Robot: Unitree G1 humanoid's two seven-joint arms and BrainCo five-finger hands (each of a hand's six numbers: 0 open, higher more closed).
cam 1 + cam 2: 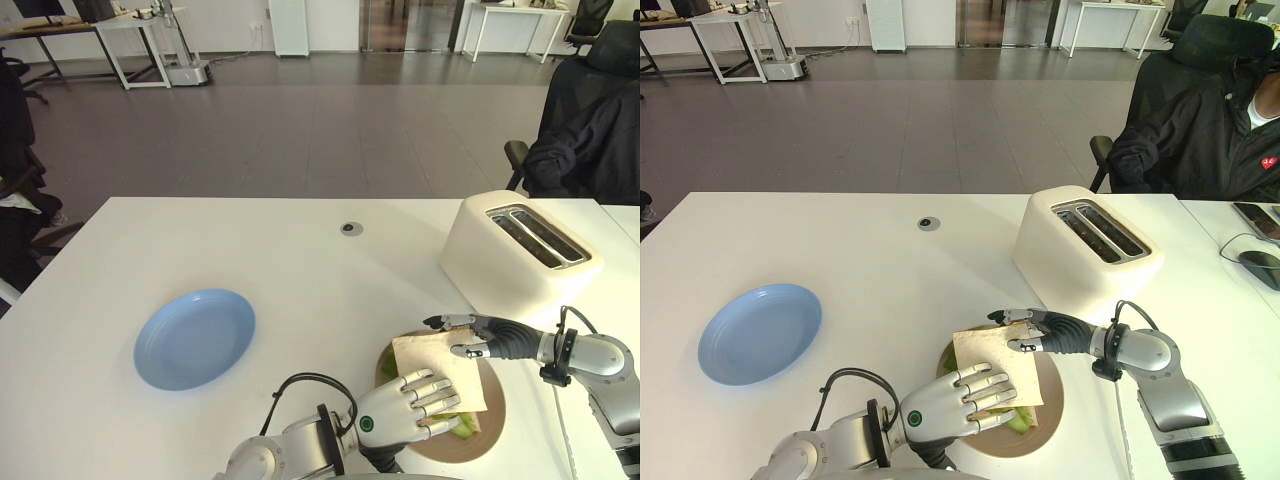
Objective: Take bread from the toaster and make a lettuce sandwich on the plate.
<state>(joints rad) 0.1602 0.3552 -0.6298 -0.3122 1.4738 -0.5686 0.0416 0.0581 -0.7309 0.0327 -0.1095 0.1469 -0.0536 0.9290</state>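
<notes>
A tan bread slice point(440, 368) is tilted over green lettuce point(466, 424) on a round brown plate point(492, 428) at the table's near right. My right hand point(483, 336) pinches the slice's upper edge from the right. My left hand point(412, 404) lies at the brown plate's left side, its fingers point(983, 386) stretched out, only slightly bent, across the slice's lower left corner and the lettuce. The white toaster point(500, 258) stands behind the brown plate, and both its slots look empty. A light blue plate point(195, 338) sits bare at the near left.
A small round grey fitting point(351, 228) is set into the tabletop near the far edge. A phone and a mouse point(1262, 268) lie on a neighbouring table at the right. Bare white table point(300, 270) lies between the two plates.
</notes>
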